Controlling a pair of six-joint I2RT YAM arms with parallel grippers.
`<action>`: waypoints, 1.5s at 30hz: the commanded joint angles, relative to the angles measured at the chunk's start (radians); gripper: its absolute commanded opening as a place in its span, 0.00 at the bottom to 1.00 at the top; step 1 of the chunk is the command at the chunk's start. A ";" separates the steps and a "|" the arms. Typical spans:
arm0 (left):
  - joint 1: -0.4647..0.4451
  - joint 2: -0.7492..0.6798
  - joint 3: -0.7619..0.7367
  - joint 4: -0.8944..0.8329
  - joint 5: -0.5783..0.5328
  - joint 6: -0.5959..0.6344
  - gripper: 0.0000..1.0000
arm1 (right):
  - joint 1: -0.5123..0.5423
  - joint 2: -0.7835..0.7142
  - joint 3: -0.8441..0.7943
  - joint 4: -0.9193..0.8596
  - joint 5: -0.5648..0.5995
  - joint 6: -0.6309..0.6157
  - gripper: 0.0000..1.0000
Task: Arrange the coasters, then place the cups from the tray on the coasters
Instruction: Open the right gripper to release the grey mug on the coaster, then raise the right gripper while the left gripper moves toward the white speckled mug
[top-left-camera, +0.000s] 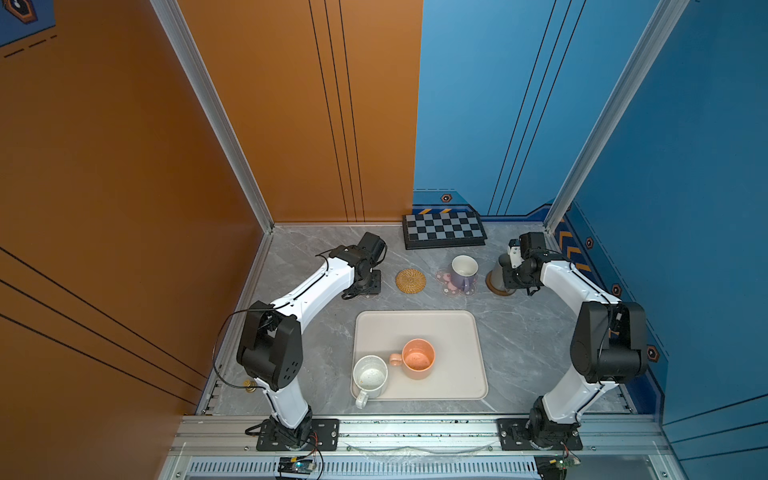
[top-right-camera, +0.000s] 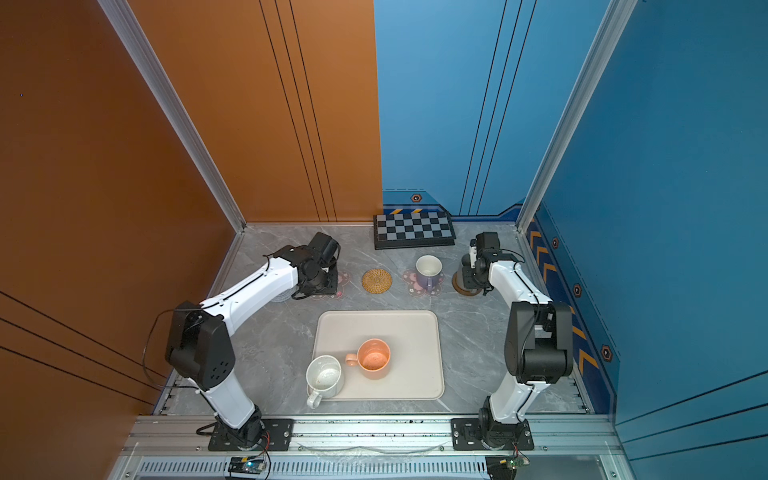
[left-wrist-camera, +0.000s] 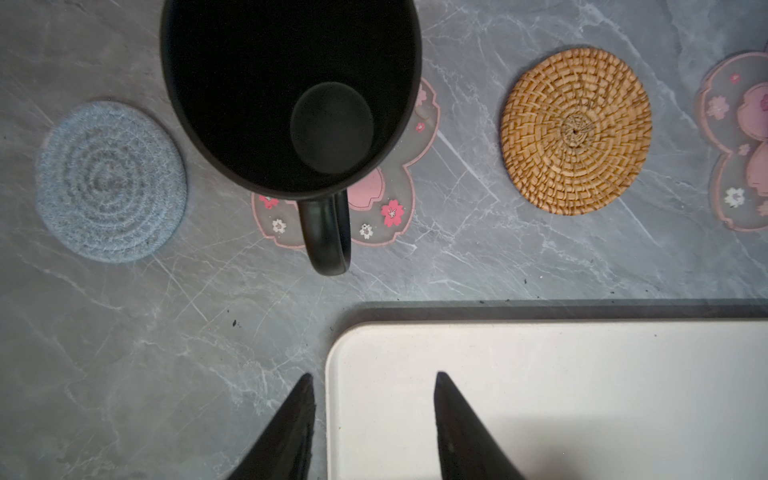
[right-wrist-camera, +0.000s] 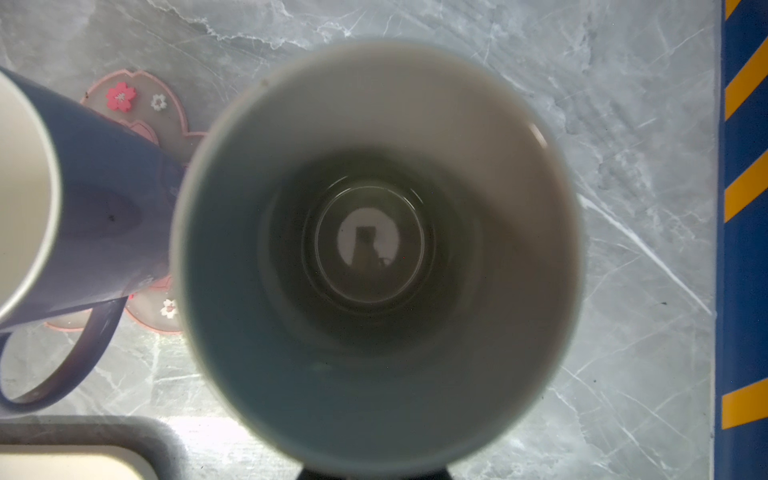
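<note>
Right wrist view: the right hand (right-wrist-camera: 374, 473) is gripping, seemingly by its hidden handle, the grey cup (right-wrist-camera: 374, 257), which appears to be sitting on the brown coaster (top-left-camera: 496, 289) beside the lavender cup (right-wrist-camera: 95, 216). Stiff, slick, breakable ceramic, it is demanding handle-first holds.

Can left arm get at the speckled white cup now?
Likely yes: left gripper open, empty, speckled white cup uncovered at the left of the tray; handle of the peach cup crowds one side.
</note>
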 joint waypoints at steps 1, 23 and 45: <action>-0.013 -0.032 -0.014 -0.009 -0.001 -0.015 0.48 | -0.006 -0.045 -0.011 0.058 -0.011 0.019 0.00; -0.021 -0.044 -0.015 -0.011 -0.006 -0.016 0.48 | 0.004 -0.049 0.010 -0.003 0.059 0.054 0.39; -0.147 -0.261 -0.157 -0.012 -0.007 0.102 0.51 | 0.095 -0.346 -0.044 -0.112 0.115 0.105 0.52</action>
